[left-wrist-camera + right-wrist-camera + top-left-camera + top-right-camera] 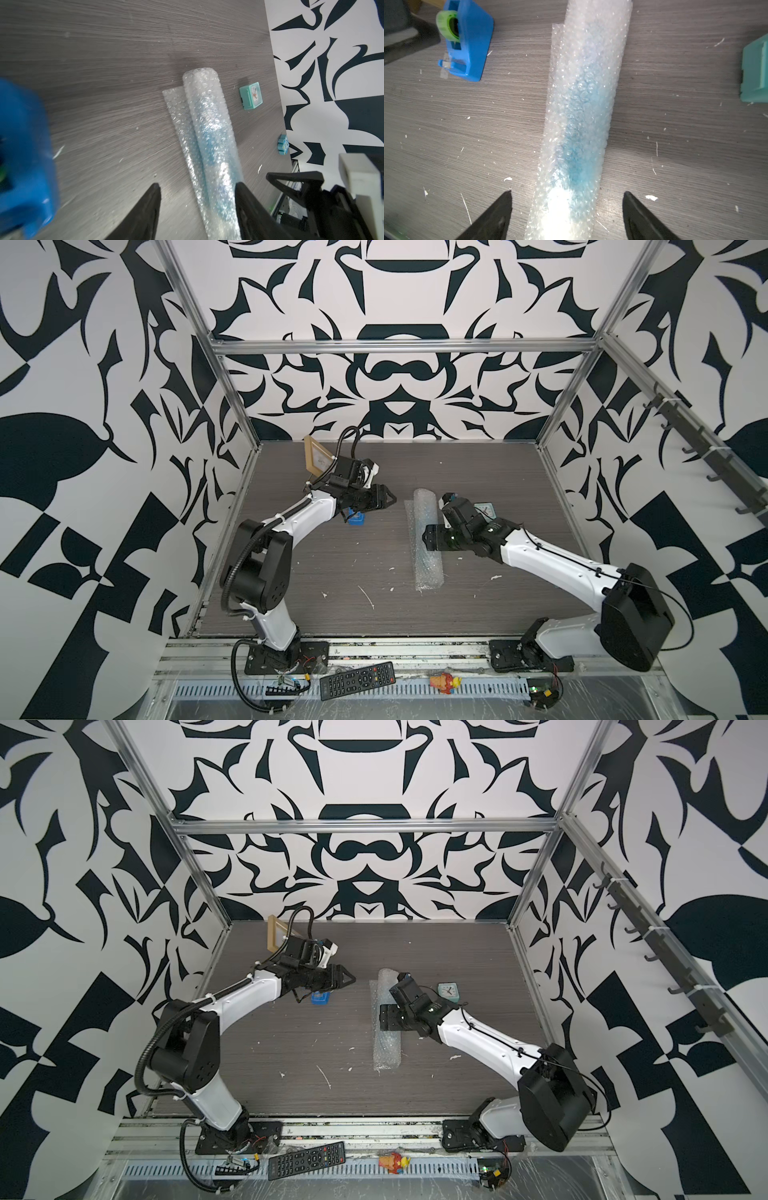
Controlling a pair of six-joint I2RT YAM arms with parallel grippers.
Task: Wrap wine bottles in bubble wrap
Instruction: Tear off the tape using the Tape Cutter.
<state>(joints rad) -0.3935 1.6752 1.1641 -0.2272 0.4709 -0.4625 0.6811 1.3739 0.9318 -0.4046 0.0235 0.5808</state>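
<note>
Both arms wear glossy white shells between bulky black joint housings. The left arm (299, 510) carries a ribbed black hose (226, 585) fastened with white zip ties. The right arm (540, 572) carries a thin black cable (569, 559). Black, screwed base plates (316, 651) anchor them at the near edge. The jaws are black and taper to points.

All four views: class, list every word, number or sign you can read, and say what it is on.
No text can be read.
clock: dial marks blurred.
remote: button marks too small.
frame: print inside too small.
bottle: any label hidden by bubble wrap.
</note>
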